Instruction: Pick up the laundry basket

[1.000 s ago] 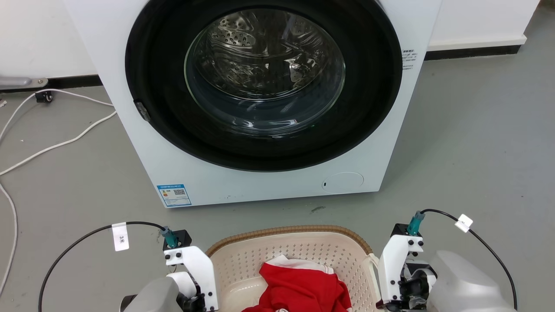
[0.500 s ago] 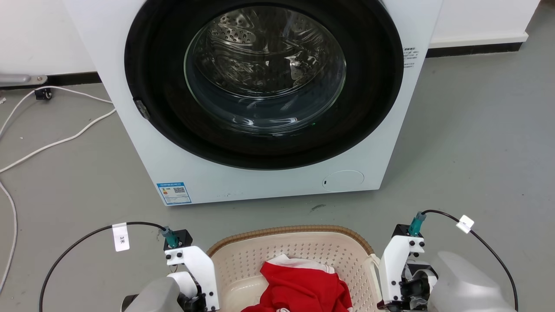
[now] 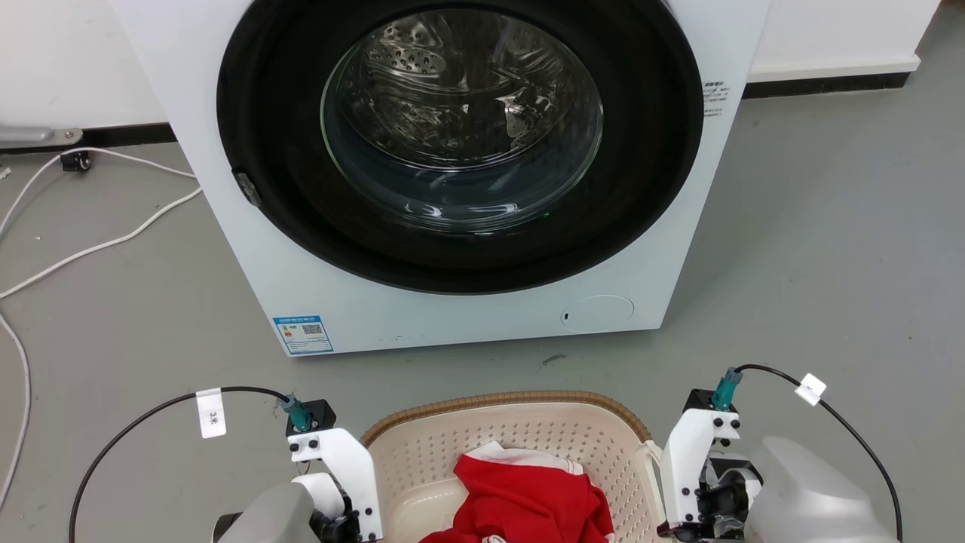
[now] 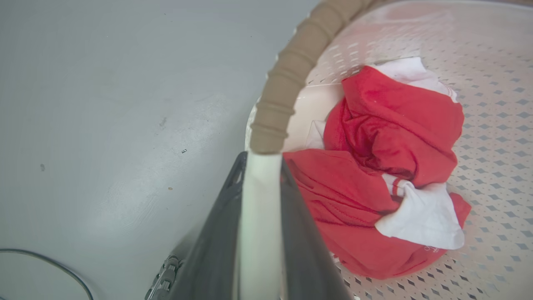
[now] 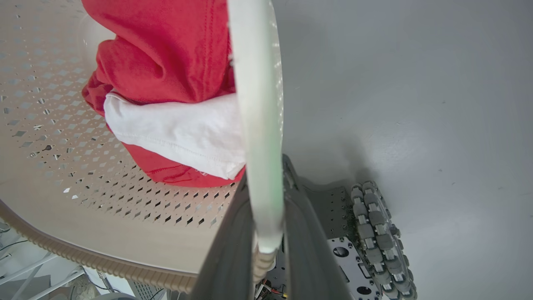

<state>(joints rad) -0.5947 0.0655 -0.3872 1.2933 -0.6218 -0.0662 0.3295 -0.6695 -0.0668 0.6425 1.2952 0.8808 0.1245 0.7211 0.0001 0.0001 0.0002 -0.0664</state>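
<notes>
Item: basket, slung between my two arms. My left gripper: clenched on left handle. My right gripper: clenched on right handle. Contents: red shirt. Handling, as I judge it: raise both sides together, level, so nothing tips.

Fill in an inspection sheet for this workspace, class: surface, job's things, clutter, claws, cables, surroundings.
Surface: grey floor, a few small marks.
Job's things: laundry basket in front of the washer, red and white garment inside.
Clutter: nothing seen.
Claws: left claw shut on the basket's left handle; right claw shut on its right handle.
Cables: white cables on the floor left of the washer; black cable at each wrist.
Surroundings: white washer, door shut; white wall behind.
</notes>
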